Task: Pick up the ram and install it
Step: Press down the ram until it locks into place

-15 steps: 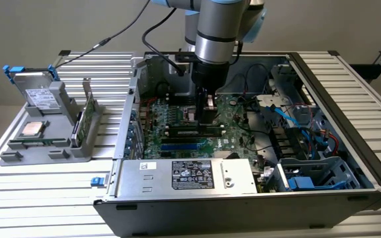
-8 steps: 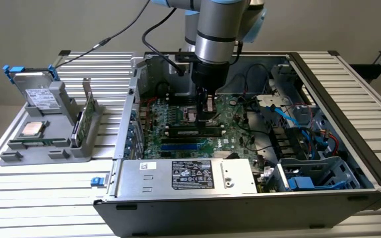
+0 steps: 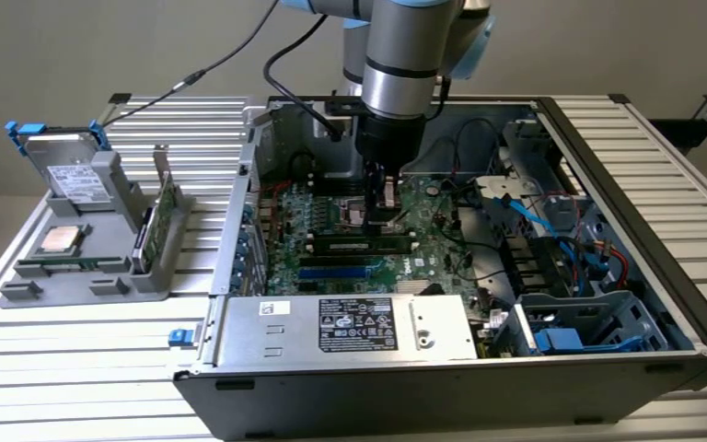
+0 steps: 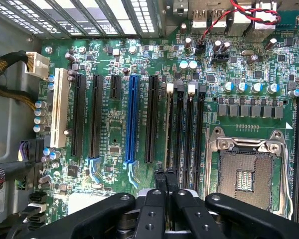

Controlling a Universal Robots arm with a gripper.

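Tight squeeze down inside the computer case (image 3: 648, 276)!
Case walls hem the motherboard (image 4: 119, 149); cables (image 3: 550, 230) crowd the exterior view's right, power supply (image 3: 341, 327) blocks the near edge, open room straight above.

ram (image 3: 356, 245) in a motherboard (image 3: 329, 230) slot inside the computer case (image 3: 452, 387), arm (image 3: 385, 198) just above it
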